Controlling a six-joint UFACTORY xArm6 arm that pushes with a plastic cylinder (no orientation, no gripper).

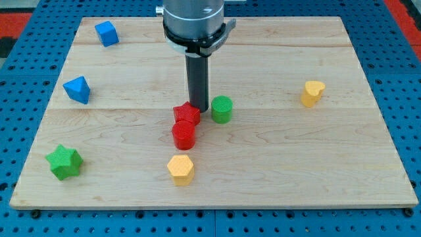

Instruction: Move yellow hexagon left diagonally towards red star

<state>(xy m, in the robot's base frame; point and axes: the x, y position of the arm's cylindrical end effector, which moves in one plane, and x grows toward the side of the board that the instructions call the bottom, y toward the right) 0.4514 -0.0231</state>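
The yellow hexagon (180, 169) lies near the view's bottom, a little left of centre. The red star (187, 114) sits above it at the board's centre, touching a red round block (184, 134) just below it. My tip (200, 117) stands at the red star's right edge, between it and a green round block (222, 109). The tip is well above the yellow hexagon and apart from it.
A green star (64, 162) lies at the bottom left. A blue block (77, 89) is at the left and a blue cube (106, 33) at the top left. A yellow heart-like block (313, 93) is at the right. The wooden board (296, 171) ends at a blue pegboard.
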